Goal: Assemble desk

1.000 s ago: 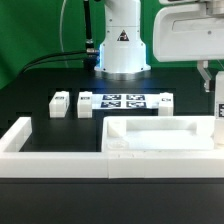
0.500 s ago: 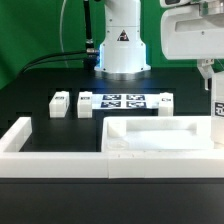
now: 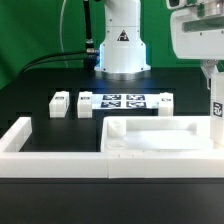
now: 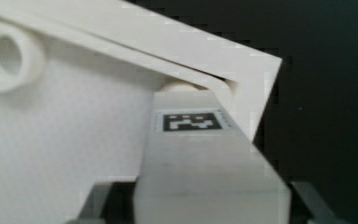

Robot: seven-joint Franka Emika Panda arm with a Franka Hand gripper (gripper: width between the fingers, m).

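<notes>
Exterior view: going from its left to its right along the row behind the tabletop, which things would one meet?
First leg post → second leg post → marker board → third leg post → fourth leg post, held upright in the gripper.

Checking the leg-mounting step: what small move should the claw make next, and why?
Probably finish twisting the leg post into the tabletop corner on the exterior view's right, then let go to re-grip: the claw grips the post upright there, and the wrist view shows its end meeting that corner, seating unclear.
</notes>
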